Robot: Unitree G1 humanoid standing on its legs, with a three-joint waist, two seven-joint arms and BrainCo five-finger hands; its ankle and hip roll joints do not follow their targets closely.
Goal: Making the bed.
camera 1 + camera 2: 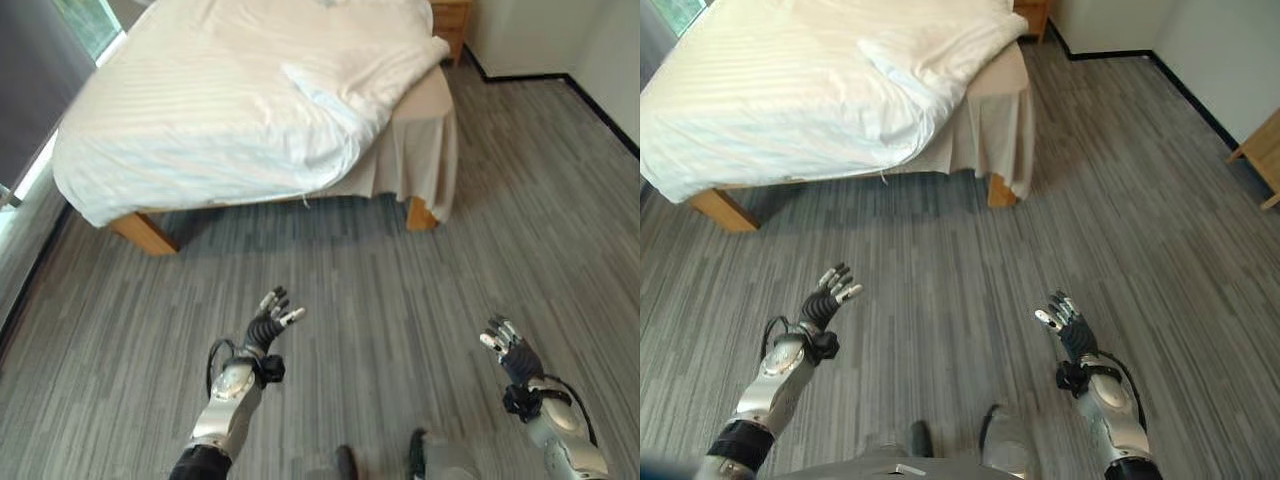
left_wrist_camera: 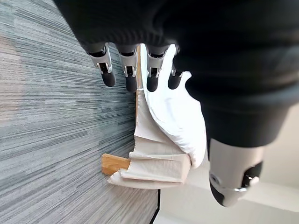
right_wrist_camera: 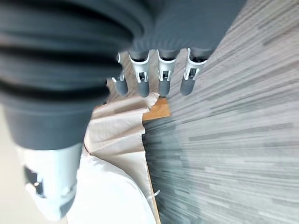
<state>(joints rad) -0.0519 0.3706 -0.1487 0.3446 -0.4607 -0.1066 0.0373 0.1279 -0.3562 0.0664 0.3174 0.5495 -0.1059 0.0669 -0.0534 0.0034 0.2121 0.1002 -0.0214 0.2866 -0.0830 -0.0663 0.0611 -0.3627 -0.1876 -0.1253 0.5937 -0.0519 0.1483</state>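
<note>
A bed with a white duvet (image 1: 220, 110) stands ahead, the duvet rumpled and folded back at the near right corner (image 1: 360, 90). A beige sheet (image 1: 425, 140) hangs down over that corner, above a wooden leg (image 1: 420, 213). My left hand (image 1: 268, 325) is held out low over the floor, well short of the bed, fingers straight and holding nothing. My right hand (image 1: 510, 350) is raised the same way further right, open too. In the left wrist view the fingers (image 2: 131, 74) point toward the bed corner (image 2: 159, 158).
Grey striped carpet (image 1: 380, 290) lies between me and the bed. A window (image 1: 85, 20) runs along the left wall. A wooden nightstand (image 1: 450, 25) stands beyond the bed's right side, and wooden furniture (image 1: 1262, 160) stands at the far right.
</note>
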